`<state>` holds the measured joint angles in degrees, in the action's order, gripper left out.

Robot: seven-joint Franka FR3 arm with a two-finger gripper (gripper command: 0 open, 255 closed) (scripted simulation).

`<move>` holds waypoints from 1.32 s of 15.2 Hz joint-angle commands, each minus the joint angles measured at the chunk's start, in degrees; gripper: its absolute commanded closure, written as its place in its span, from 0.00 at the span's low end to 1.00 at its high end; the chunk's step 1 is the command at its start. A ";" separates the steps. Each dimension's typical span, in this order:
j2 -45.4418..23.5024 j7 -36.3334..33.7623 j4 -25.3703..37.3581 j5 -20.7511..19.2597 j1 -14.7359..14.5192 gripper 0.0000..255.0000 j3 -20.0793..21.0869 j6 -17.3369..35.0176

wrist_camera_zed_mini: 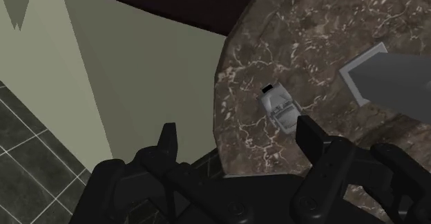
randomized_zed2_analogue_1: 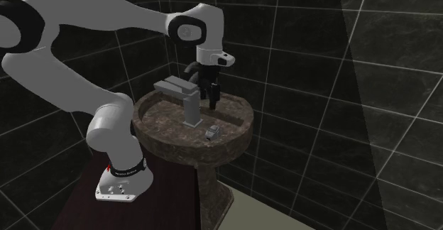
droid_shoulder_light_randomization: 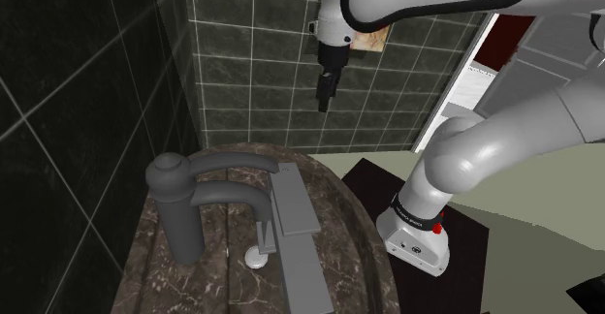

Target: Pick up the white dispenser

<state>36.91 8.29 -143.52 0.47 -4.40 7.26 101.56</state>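
Hovering over the sink (wrist_camera_zed_mini: 290, 29), gripper (wrist_camera_zed_mini: 237, 129) fingers apart, clasping nothing. Spotting dispenser (wrist_camera_zed_mini: 278, 106) lying on the stone rim by the edge, near the tap (wrist_camera_zed_mini: 394, 84). Looks small, probably light and slick; pinch across narrow sides.

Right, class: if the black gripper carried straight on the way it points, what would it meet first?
The black gripper would probably meet the brown marbled basin rim, near its outer edge, beside the small white dispenser; its open jaws miss the dispenser, though depth is unclear.

Pale grey dispenser (wrist_camera_zed_mini: 278, 107) — brown, white-veined marbled basin (wrist_camera_zed_mini: 304, 29).
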 commanded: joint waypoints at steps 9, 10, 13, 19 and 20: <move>-14.94 -1.92 -4.82 1.41 -3.77 0.00 6.18 18.81; -16.81 -2.23 -4.90 1.29 -4.05 0.00 6.83 20.65; -22.78 -3.41 -4.72 0.48 -4.77 0.00 8.73 26.03; -32.55 -6.24 -3.58 -2.56 -5.53 0.00 11.15 33.85; -33.29 -6.55 -3.74 -2.93 -5.47 0.00 11.18 34.71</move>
<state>4.54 2.21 -147.18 -2.10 -9.81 18.25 135.29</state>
